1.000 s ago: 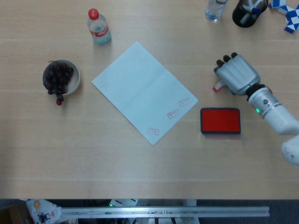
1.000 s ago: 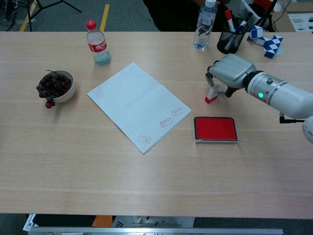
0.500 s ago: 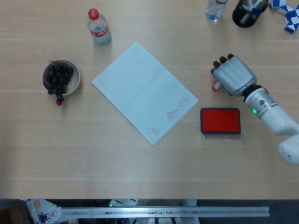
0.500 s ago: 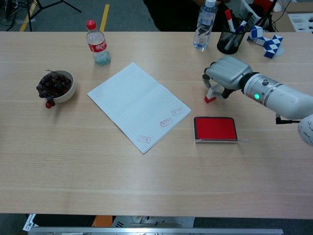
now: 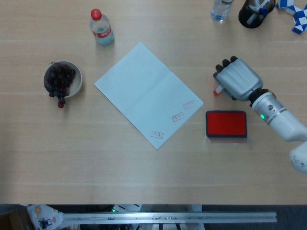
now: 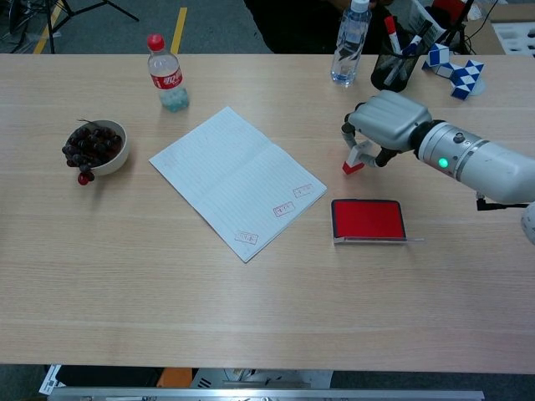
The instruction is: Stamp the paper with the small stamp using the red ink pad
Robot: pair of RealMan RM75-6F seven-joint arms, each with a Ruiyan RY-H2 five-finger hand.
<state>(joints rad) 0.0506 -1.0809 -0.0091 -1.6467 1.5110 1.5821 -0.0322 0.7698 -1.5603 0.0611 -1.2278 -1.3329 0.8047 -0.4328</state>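
Note:
My right hand (image 5: 236,79) (image 6: 387,123) holds the small stamp (image 6: 354,158) (image 5: 218,89), a white block with a red base, just above the table. It hangs behind and slightly left of the open red ink pad (image 5: 226,123) (image 6: 368,220). The white lined paper (image 5: 146,93) (image 6: 236,180) lies at an angle in the middle of the table, with three red stamp marks (image 5: 177,116) near its lower right edge. My left hand does not show in either view.
A bowl of dark grapes (image 5: 62,79) sits at the left. A small cola bottle (image 5: 101,28) stands behind the paper. At the back right are a water bottle (image 6: 349,43), a black pen cup (image 6: 393,68) and a blue-white twist puzzle (image 6: 455,72).
My right hand has carried the stamp a little to the left, toward the paper, staying behind the ink pad. Nothing else has moved.

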